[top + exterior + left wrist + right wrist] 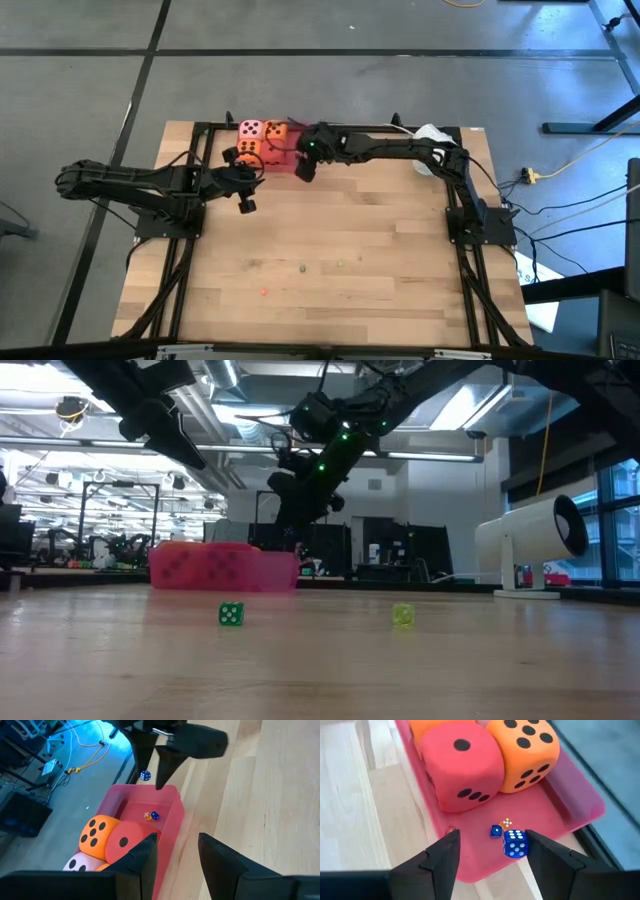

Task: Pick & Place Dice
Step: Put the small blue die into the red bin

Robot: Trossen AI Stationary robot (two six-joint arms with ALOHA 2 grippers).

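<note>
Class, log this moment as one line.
right gripper open over red tray | small blue die between its fingers, not gripped | left gripper open beside tray

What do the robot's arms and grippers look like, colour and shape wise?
Both arms are black, built of jointed segments, with cables running along them. The right arm shows small green lights near its wrist. The left gripper and the right gripper each end in two dark, matte, wedge-shaped fingers that taper toward the tips. No markings or labels are visible on them.
</note>
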